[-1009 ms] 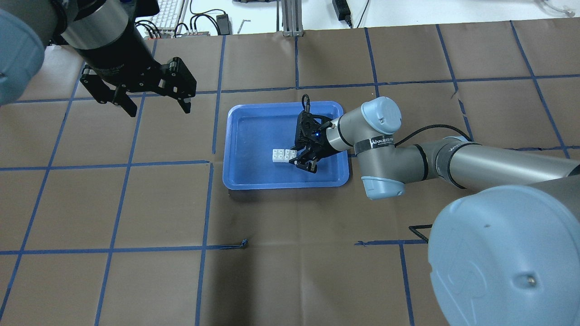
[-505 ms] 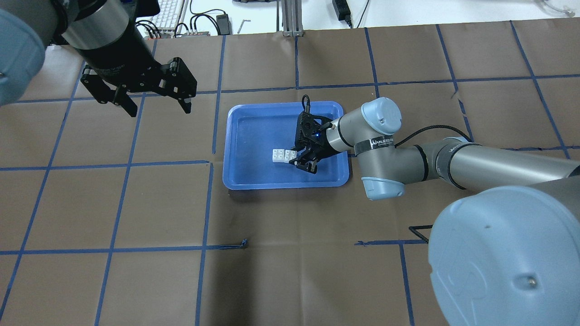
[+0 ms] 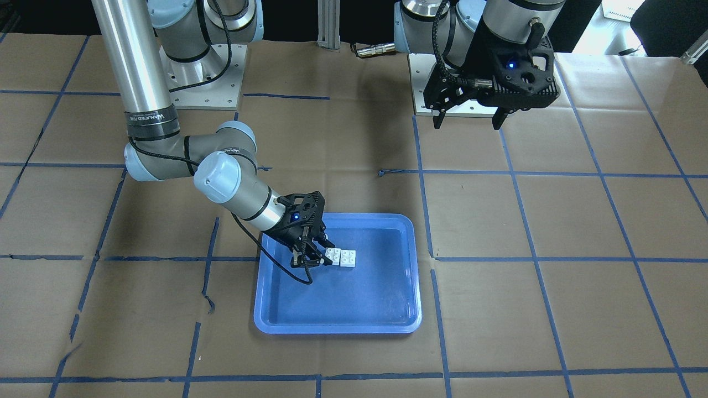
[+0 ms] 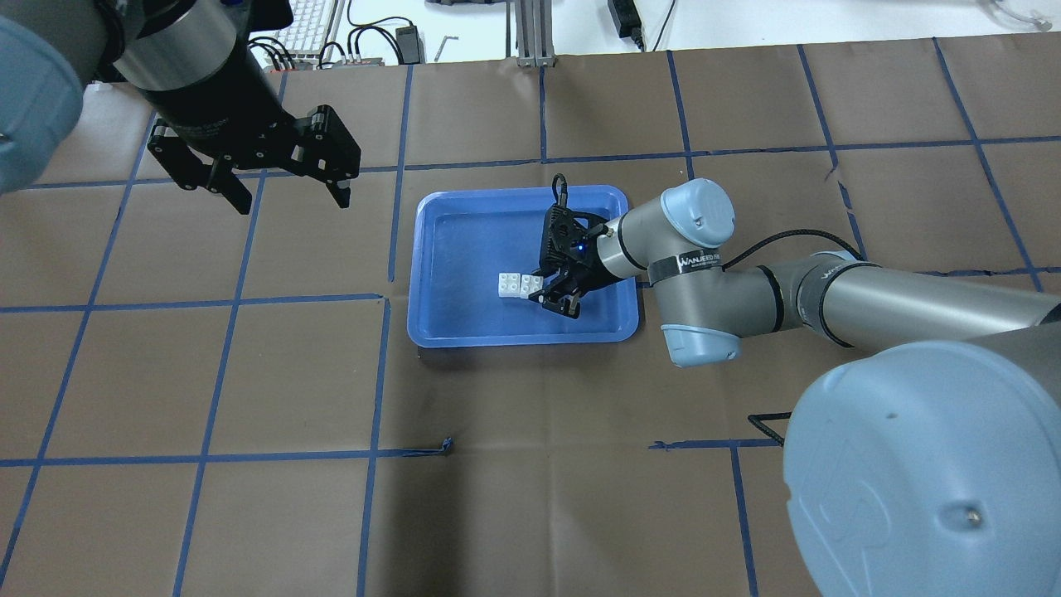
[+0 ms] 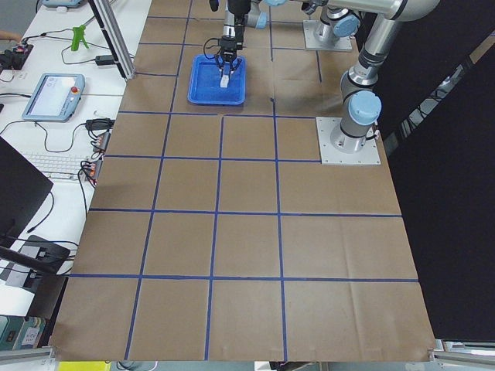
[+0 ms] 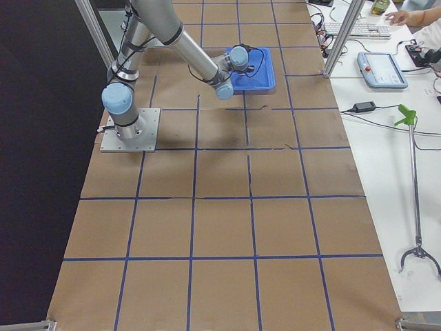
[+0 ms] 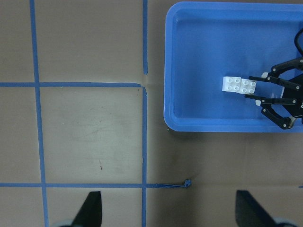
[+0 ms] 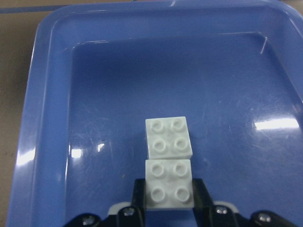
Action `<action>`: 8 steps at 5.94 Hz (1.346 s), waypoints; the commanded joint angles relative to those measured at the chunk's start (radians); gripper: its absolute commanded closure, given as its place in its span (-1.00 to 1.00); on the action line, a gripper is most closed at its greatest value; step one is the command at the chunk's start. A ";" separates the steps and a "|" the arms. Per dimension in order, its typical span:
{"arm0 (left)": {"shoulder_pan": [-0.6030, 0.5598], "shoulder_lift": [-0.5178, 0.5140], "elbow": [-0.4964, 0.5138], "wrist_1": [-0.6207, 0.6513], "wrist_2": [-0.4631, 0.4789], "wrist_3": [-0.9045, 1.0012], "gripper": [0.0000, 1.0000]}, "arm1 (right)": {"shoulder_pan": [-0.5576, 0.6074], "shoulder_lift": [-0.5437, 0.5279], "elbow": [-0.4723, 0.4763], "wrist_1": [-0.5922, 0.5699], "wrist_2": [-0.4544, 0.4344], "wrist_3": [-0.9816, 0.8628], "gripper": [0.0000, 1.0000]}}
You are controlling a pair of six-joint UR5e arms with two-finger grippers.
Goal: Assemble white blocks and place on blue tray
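Two white blocks (image 4: pixel 518 284) lie side by side and touching on the floor of the blue tray (image 4: pixel 464 240), near its middle. They also show in the front view (image 3: pixel 342 257) and in the left wrist view (image 7: pixel 238 84). My right gripper (image 4: pixel 549 294) reaches low into the tray. In the right wrist view its fingers (image 8: pixel 138 195) press both sides of the near block (image 8: pixel 169 189), and the far block (image 8: pixel 169 137) is free. My left gripper (image 4: pixel 288 197) is open and empty, high above the table, left of and beyond the tray.
The right arm reaches in over the tray's right rim. The brown paper has blue tape lines and a tear (image 4: pixel 835 176). A keyboard and cables (image 4: pixel 315 25) lie past the far edge.
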 commanded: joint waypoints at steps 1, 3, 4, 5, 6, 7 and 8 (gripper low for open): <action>0.000 -0.001 0.000 0.000 0.000 0.000 -0.99 | 0.000 -0.001 -0.001 0.000 0.000 -0.001 0.20; 0.000 -0.001 0.000 0.000 0.000 0.000 -1.00 | 0.000 0.000 -0.003 0.000 0.002 -0.003 -0.07; 0.000 -0.001 0.000 0.000 0.000 0.000 -0.99 | 0.000 0.000 -0.005 0.000 0.003 -0.003 -0.13; 0.000 -0.001 0.000 0.000 0.000 0.000 -1.00 | 0.000 0.000 -0.006 0.000 0.003 -0.003 -0.17; 0.000 -0.001 0.000 0.000 0.000 0.000 -1.00 | 0.000 -0.001 -0.006 0.000 0.003 -0.003 -0.30; 0.000 -0.001 0.000 0.000 0.000 0.000 -1.00 | 0.000 -0.001 -0.009 -0.002 0.002 0.004 -0.98; 0.000 -0.001 0.000 0.000 0.000 0.000 -1.00 | -0.002 -0.018 -0.026 0.006 -0.041 0.017 -0.99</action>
